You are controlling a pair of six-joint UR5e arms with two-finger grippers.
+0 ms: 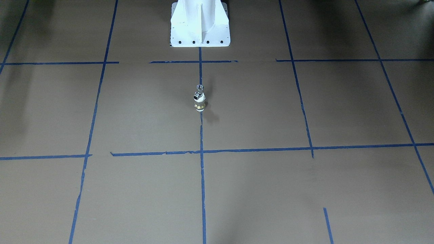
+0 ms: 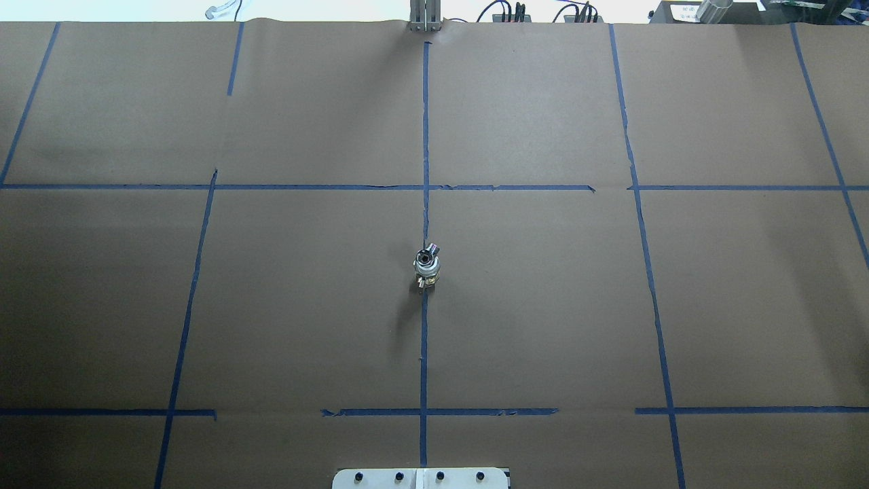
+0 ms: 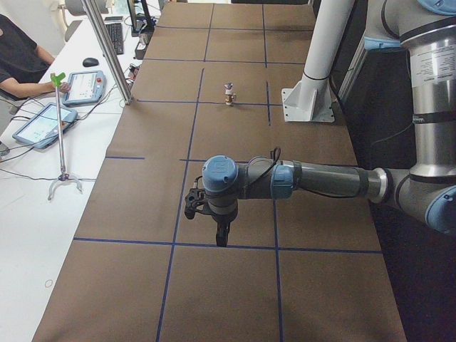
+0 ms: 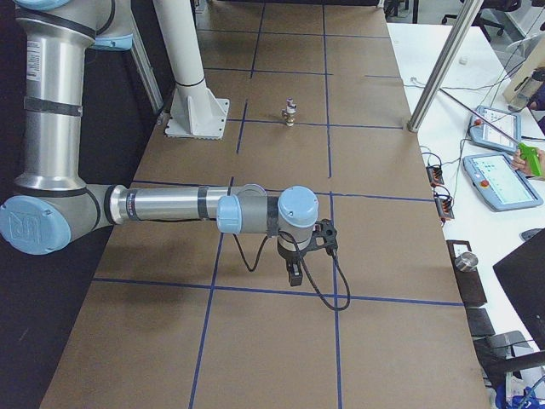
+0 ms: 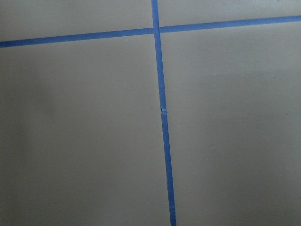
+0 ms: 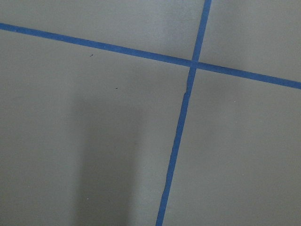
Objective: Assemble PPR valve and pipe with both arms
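Observation:
A small chrome valve on a white and brass fitting stands upright on the centre tape line of the brown table; it also shows in the overhead view and both side views. No separate pipe shows. My left arm reaches over the table's left end, its gripper pointing down, far from the valve. My right arm does the same at the right end, with its gripper pointing down. I cannot tell whether either gripper is open or shut. Both wrist views show only paper and tape.
The white pedestal stands behind the valve at the robot's edge. Blue tape lines grid the brown paper. Operators' tablets and aluminium posts lie beyond the table's far edge.

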